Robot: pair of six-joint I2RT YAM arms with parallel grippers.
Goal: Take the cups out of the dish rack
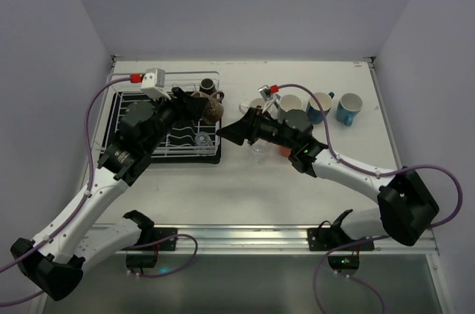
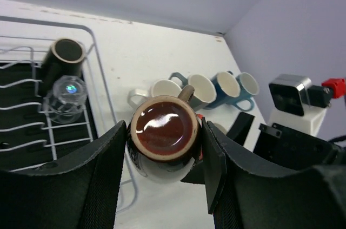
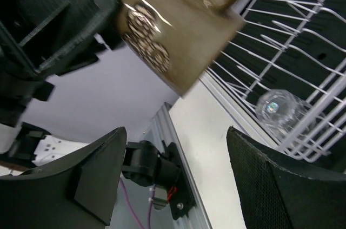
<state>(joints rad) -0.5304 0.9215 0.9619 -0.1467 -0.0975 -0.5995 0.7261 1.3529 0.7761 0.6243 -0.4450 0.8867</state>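
The left claw (image 2: 165,156) is clamped on a glossy brown ceramic mug (image 2: 164,127), held over the right edge of the white wire dish rack (image 1: 185,155). The right claw (image 3: 175,148), jaws apart, hangs just right of the mug above the white desk (image 1: 223,189).

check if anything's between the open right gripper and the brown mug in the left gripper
Nothing visible: the brown mug hangs ahead of the right gripper, only air between; the dish rack lies beyond it.
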